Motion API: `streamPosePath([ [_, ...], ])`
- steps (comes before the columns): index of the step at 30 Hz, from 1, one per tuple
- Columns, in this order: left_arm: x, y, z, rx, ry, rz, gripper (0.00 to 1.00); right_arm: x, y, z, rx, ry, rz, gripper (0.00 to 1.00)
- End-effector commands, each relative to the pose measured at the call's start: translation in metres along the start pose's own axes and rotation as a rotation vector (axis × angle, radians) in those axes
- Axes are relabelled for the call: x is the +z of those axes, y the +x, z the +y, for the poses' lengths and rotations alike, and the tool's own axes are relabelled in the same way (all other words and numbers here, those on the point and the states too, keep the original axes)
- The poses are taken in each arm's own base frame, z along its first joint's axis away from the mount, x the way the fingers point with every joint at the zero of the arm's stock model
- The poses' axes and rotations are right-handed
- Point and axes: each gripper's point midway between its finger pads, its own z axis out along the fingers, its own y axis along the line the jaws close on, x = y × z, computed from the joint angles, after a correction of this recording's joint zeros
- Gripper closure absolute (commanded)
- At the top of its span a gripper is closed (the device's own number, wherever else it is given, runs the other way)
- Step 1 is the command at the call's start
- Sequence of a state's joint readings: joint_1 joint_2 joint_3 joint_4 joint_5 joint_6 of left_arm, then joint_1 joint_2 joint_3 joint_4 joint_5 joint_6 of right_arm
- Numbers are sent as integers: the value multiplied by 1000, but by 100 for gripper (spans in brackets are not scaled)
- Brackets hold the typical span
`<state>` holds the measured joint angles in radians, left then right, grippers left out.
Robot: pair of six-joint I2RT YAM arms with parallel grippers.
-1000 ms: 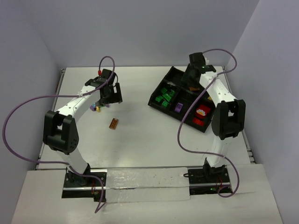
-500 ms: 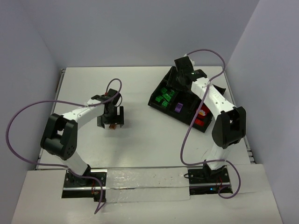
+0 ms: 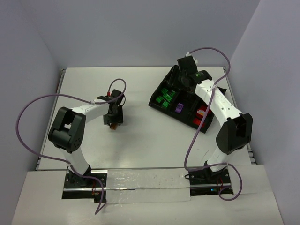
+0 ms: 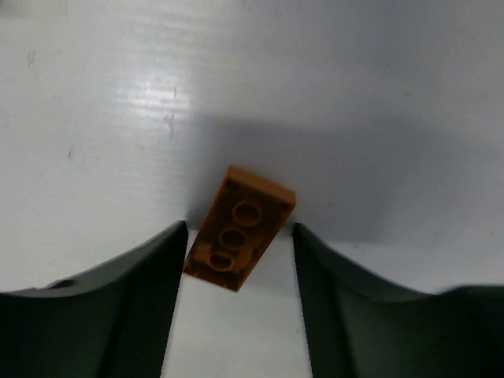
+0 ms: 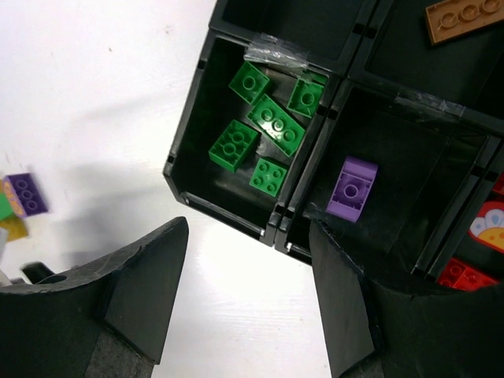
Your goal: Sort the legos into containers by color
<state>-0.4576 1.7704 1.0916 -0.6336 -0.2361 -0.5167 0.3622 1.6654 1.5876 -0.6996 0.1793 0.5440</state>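
The brown brick lies on the table, well away from the tray. The left gripper has just come down and put its half-shut jaws on each side of it, not squeezing yet, so a pick-up looks close. The right gripper has swung off the far bins and hangs partly open and empty over the tray's edge. The tray holds five green bricks, one purple brick, a second brown brick and red bricks too hidden to count.
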Motion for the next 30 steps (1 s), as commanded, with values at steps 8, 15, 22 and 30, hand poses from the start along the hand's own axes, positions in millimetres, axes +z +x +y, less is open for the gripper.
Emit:
streamPosePath([
  [8,-21,-38,-28,17,119,-79,100,-10,5,3,-51,-44,-13,29],
  [15,-128,-102,-82,7,510,-213,100,-29,27,64,-112,-427,22,30],
  [22,-199,-134,-138,-99,967,-213,100,-55,49,107,-96,-689,18,30],
  [30,-232,-150,-141,-125,1183,-233,100,-84,73,144,-71,-993,178,29],
])
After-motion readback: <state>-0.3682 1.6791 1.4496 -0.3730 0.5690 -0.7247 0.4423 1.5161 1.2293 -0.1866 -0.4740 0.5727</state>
